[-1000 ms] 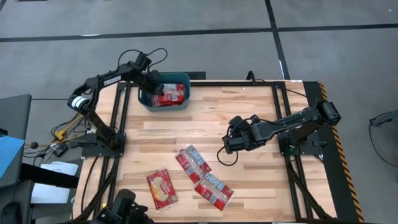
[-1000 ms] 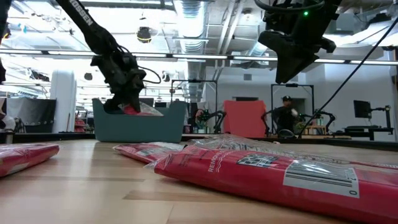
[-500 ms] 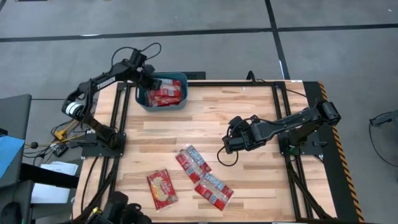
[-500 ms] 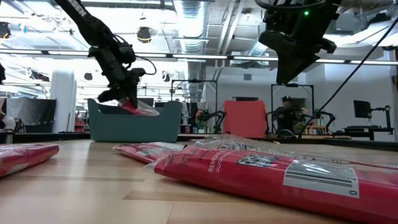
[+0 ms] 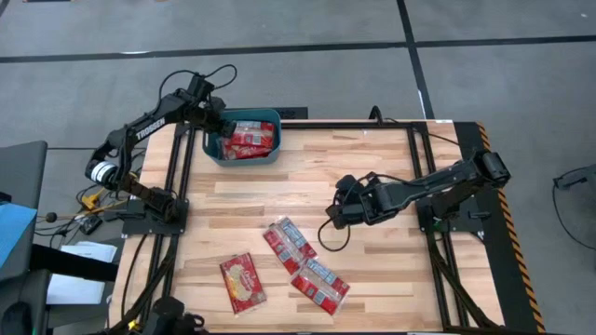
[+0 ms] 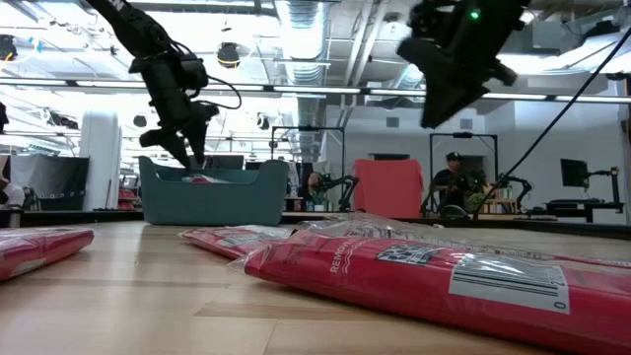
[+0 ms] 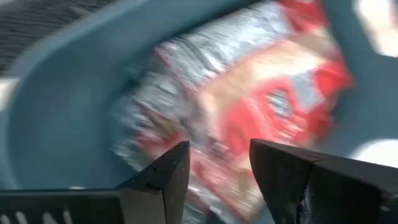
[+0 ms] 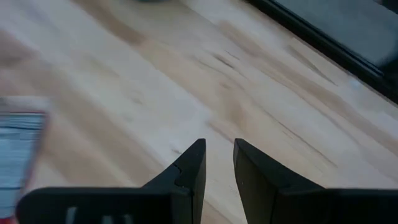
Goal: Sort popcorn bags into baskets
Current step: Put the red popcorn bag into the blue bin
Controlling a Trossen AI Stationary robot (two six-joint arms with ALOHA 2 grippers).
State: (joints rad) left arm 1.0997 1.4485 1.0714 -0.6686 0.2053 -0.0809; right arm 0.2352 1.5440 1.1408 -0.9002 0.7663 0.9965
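Note:
The teal bin (image 5: 216, 149) stands at the table's far left with several red popcorn bags (image 5: 250, 138) lying in it. My left gripper (image 5: 214, 123) is open and empty, just above the bin's left end (image 6: 189, 158); its wrist view (image 7: 219, 162) looks down on the bags (image 7: 249, 93) inside. Three more bags lie flat on the table near the front: one (image 5: 289, 244), one (image 5: 319, 285) and one (image 5: 242, 283). My right gripper (image 5: 331, 214) hangs above the table's middle, right of these, narrowly open and empty (image 8: 219, 155).
Bare wood lies between the bin and the loose bags. Black frame rails run along the table's left and right sides (image 5: 414, 177). In the low view the nearest bag (image 6: 414, 266) fills the foreground. People stand in the room behind the table (image 6: 455, 182).
My left gripper has let go of a red packet, which now lies in the bin, and has risen toward the bin's far left end. The bin has slid slightly toward the table's left. My right gripper has moved a little toward the table's left.

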